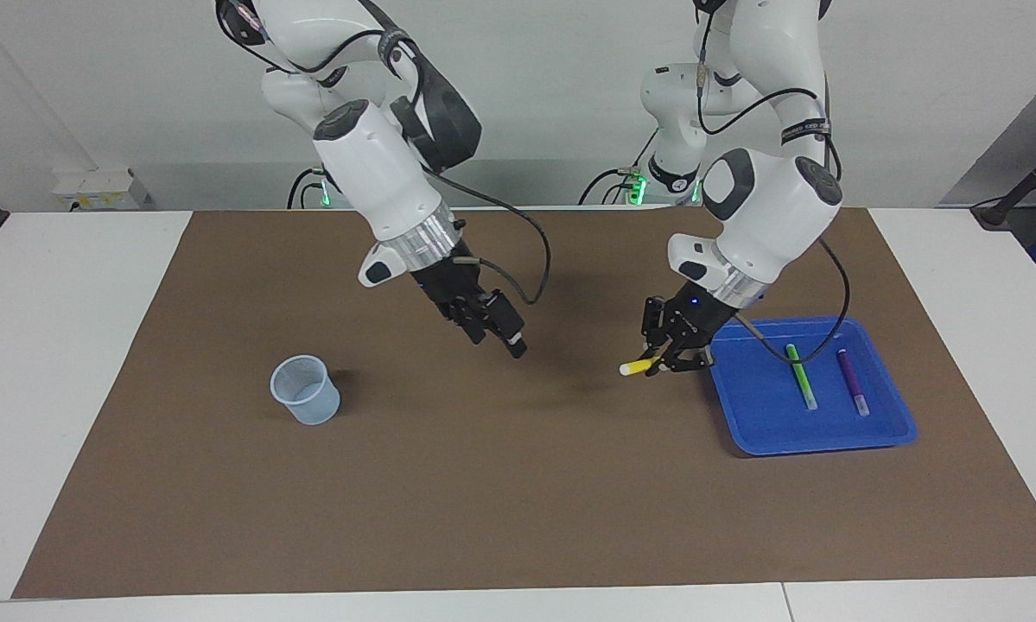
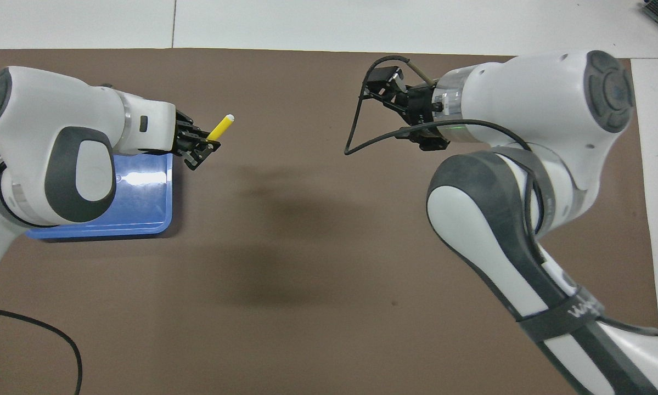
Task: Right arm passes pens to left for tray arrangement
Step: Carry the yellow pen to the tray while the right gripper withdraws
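My left gripper (image 1: 661,358) is shut on the yellow pen (image 1: 637,367). It holds the pen above the mat beside the blue tray (image 1: 759,406), at the tray's edge toward the right arm's end. The pen's whitish end (image 2: 229,117) points away from the tray. In the tray lie the green pen (image 1: 800,377) and the purple pen (image 1: 852,383), side by side and apart. My right gripper (image 1: 500,339) hangs open and empty over the middle of the mat, well apart from the yellow pen.
A small translucent bluish cup (image 1: 306,390) stands on the brown mat (image 1: 483,484) toward the right arm's end. In the overhead view the left arm covers most of the tray (image 2: 103,231), and the right arm hides the cup.
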